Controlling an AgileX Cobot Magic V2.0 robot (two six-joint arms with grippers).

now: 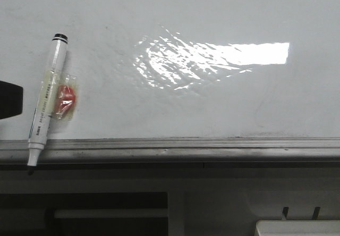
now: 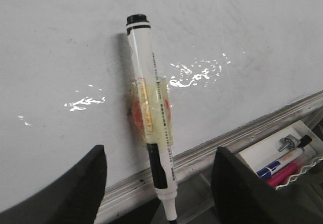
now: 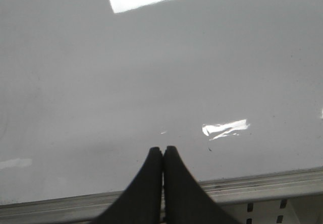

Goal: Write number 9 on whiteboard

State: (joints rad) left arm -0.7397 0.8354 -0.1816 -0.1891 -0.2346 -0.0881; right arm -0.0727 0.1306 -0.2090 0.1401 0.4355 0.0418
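The whiteboard [image 1: 212,103] fills the front view, glossy with glare, a grey metal ledge [image 1: 186,148] along its lower edge. No number 9 shows on it. A white marker pen [image 1: 47,100] with a black end leans on the board at the left, taped to an orange-red piece [image 1: 66,99], its tip past the ledge. In the left wrist view the marker [image 2: 151,113] stands between my open left gripper's [image 2: 159,176] fingers, untouched. My right gripper [image 3: 162,153] is shut and empty in front of the bare board [image 3: 151,72].
A dark block [image 1: 10,100] pokes in at the left edge of the front view. A white tray [image 2: 290,158] with blue and pink pens sits below the ledge. Shelving and a white box [image 1: 297,228] lie under the board.
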